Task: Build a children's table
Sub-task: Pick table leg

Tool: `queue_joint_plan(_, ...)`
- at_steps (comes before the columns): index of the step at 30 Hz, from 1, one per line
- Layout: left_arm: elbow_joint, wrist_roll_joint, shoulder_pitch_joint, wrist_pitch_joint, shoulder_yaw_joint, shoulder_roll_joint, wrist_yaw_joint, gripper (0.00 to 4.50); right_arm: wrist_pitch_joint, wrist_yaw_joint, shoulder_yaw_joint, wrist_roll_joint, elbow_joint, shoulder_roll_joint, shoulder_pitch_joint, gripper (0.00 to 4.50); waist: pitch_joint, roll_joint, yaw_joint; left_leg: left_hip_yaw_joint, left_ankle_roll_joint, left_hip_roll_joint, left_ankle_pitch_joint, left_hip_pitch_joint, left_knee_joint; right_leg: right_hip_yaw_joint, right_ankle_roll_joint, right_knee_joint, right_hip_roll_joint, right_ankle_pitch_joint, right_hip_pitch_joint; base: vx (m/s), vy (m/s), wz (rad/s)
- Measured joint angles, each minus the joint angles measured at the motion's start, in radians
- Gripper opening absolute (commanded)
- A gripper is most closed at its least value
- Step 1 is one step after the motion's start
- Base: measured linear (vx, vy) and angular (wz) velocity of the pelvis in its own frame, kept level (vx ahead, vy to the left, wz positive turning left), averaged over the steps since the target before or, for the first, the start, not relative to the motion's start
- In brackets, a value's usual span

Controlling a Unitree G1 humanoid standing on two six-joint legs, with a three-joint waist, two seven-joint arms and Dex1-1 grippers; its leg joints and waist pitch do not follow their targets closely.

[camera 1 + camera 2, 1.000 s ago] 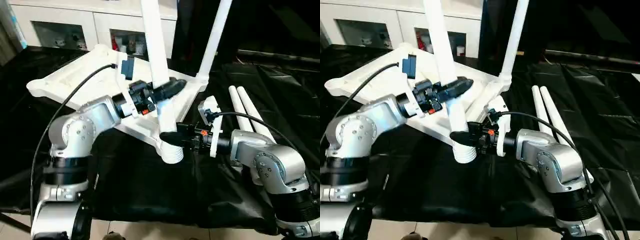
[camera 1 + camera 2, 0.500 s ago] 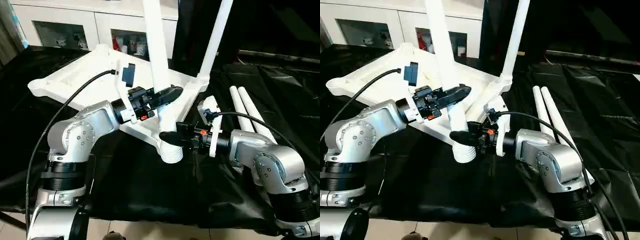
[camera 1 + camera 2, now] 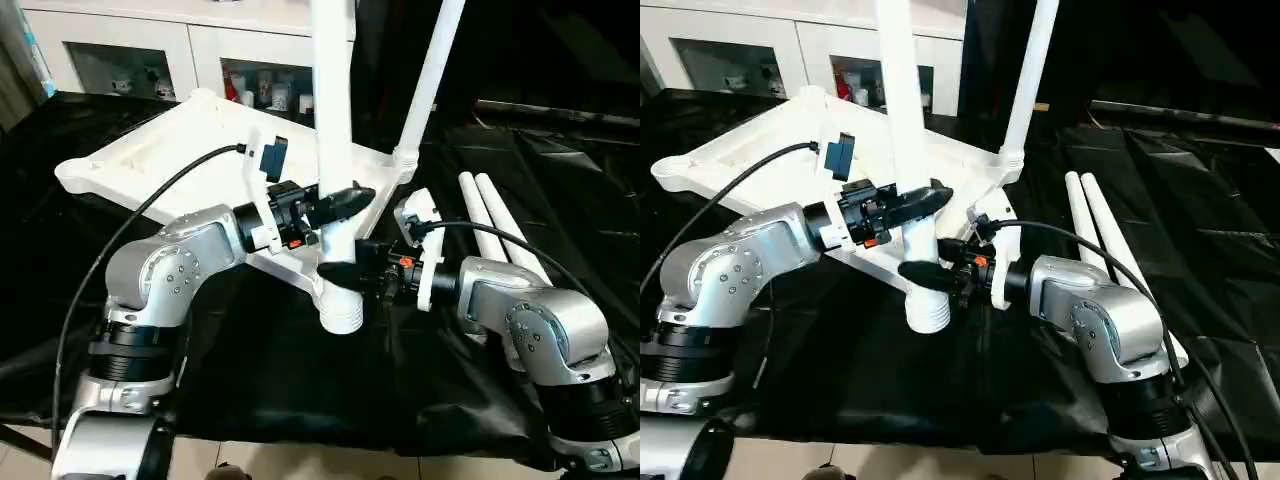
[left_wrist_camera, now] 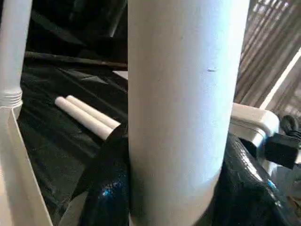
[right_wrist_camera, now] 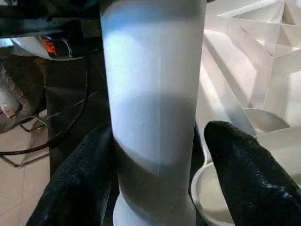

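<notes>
Leg (image 3: 333,150) now upright, left pincer (image 3: 338,203) clamped on it, right pincer (image 3: 932,268) loosened around base.

White tabletop (image 3: 160,165) inverted, one leg (image 3: 333,100) upright in a socket, one held upright, two loose legs (image 3: 490,225) beside.

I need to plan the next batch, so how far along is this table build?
One leg already stands in the far socket of the tabletop. A second leg is in hand at the near corner socket, gripped by the left gripper, the right gripper alongside. Two legs lie on the black table, unfitted.
</notes>
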Motion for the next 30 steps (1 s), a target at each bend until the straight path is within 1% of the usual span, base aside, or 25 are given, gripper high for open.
queue_joint_plan(10,0.000,0.005,0.000,-0.007,-0.019,0.009,-0.037,1.86,0.041,0.013,0.013,0.015,0.016,-0.007,-0.001,3.17,0.000,0.000,0.000,0.000,0.000,0.000,0.000,0.000,0.000,0.000,0.000,0.000,0.000,0.000,0.000,0.000,0.000,0.00)
queue_joint_plan(14,-0.006,0.006,0.000,-0.009,-0.025,0.009,-0.048,1.86,0.049,0.022,0.018,0.017,0.016,-0.011,-0.001,3.17,0.000,0.000,0.001,0.000,0.000,0.000,0.000,0.000,0.000,0.000,0.000,0.000,0.000,0.000,0.000,0.000,0.000,0.00)
queue_joint_plan(19,-0.008,0.006,0.000,-0.021,-0.037,0.009,-0.061,1.86,0.050,0.033,0.043,0.017,0.016,-0.028,-0.001,3.17,0.000,0.000,0.001,0.000,0.000,0.000,0.000,0.000,0.000,0.000,0.000,0.000,0.000,0.000,0.000,0.000,0.000,0.00)
queue_joint_plan(23,-0.008,0.006,0.000,-0.021,-0.039,0.009,-0.067,1.86,0.050,0.033,0.050,0.016,0.016,-0.029,-0.001,3.17,0.000,0.000,0.000,0.000,0.000,0.000,0.000,0.000,0.000,0.000,0.000,0.000,0.000,0.000,0.000,0.000,0.000,0.00)
queue_joint_plan(25,-0.008,0.006,0.000,-0.021,-0.041,0.009,-0.072,1.86,0.050,0.033,0.050,0.016,0.016,-0.028,-0.001,2.88,0.000,0.000,0.000,0.000,0.000,0.000,0.000,0.000,0.000,0.000,0.000,0.000,0.000,0.000,0.000,0.000,0.000,0.00)
queue_joint_plan(27,-0.008,0.006,0.000,-0.022,-0.045,0.009,-0.073,1.86,0.050,0.033,0.050,0.016,0.016,-0.027,-0.001,2.77,0.000,0.000,0.000,0.000,0.000,0.000,0.000,0.000,0.000,0.000,0.000,0.000,0.000,0.000,0.000,0.000,0.000,0.00)
queue_joint_plan(30,-0.008,0.008,0.000,-0.028,-0.045,0.009,-0.073,1.86,0.049,0.034,0.050,0.017,0.016,-0.026,-0.001,2.43,0.000,0.000,0.000,0.000,0.000,0.000,0.000,0.000,0.000,0.000,0.000,0.000,0.000,0.000,0.000,0.000,0.000,0.00)
